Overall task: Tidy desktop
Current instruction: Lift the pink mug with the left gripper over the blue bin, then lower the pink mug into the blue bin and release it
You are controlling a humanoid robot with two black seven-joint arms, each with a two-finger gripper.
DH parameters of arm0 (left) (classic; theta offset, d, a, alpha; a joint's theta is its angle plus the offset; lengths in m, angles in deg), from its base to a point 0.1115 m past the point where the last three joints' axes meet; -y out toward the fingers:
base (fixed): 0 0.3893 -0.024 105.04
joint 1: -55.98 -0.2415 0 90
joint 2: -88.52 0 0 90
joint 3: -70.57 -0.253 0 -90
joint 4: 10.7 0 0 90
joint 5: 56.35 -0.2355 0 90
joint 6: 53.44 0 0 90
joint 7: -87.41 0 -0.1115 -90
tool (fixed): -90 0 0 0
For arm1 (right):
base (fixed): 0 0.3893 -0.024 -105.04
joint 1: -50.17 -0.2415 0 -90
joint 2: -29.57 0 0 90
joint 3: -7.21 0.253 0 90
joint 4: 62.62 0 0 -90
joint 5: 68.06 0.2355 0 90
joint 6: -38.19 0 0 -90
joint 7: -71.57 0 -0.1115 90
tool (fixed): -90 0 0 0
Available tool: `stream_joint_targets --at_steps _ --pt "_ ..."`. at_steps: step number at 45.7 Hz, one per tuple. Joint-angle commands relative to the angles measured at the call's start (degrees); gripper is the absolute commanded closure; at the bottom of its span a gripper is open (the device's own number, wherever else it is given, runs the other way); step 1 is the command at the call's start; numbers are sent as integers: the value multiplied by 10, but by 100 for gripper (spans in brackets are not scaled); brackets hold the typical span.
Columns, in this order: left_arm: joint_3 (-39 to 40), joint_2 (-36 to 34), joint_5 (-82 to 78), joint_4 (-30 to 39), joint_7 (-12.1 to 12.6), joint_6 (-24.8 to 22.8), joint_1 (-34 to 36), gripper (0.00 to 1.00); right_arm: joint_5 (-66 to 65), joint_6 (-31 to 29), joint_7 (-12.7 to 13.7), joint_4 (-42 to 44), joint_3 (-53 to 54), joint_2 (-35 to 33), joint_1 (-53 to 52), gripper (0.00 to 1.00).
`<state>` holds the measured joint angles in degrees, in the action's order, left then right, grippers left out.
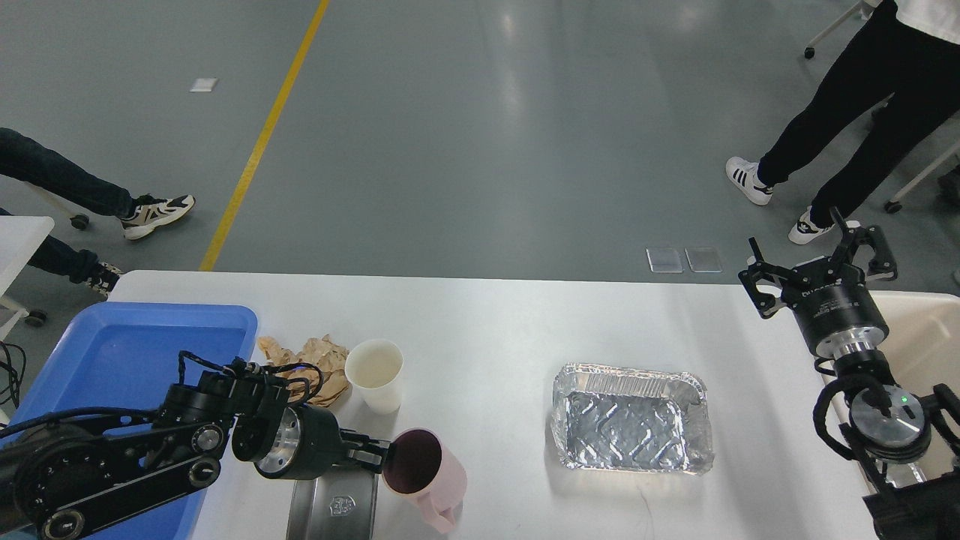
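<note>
The white desktop (510,330) carries a pink mug (433,480), a white paper cup (375,373), crumpled brown paper (311,358), a foil tray (634,420) and a flat metal tray (334,510). My left gripper (379,454) is at the front left, shut on the left rim of the pink mug. The mug is tilted, with its dark inside turned toward the gripper. My right gripper (817,251) is open and empty, held up above the desktop's far right edge.
A blue plastic tray (127,352) stands at the left end and a beige bin (930,337) at the right end. People's legs stand on the floor beyond the table at left and at upper right.
</note>
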<state>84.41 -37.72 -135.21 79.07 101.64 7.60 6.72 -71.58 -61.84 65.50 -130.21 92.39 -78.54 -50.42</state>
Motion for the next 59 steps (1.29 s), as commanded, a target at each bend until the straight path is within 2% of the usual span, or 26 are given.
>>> stream_joint_targets --at_steps 1,11,17,28,37,45,49,59 --pt "6 -2 26 7 -4 -4 31 100 0 0 0 -1 0 1 0 0" --pt "29 -23 124 20 -19 -14 133 100 0 0 0 -2 -1 1 -1 0" --pt "32 -38 154 22 -12 -20 194 100 0 0 0 -2 -1 0 -1 0" --pt "34 -109 161 51 -12 -50 248 100 0 0 0 -3 -1 0 0 0" --pt "32 -160 160 49 -11 -51 251 100 0 2 0 -4 -2 3 -3 0" --pt "28 -258 160 27 -10 -44 246 100 0 2 0 -4 -2 0 -3 0" --pt "27 -313 160 17 -17 -45 240 100 0 2 0 -4 -3 0 -2 0" --pt "27 -394 160 6 -23 -38 168 99 0 2 0 -4 -3 0 -1 0"
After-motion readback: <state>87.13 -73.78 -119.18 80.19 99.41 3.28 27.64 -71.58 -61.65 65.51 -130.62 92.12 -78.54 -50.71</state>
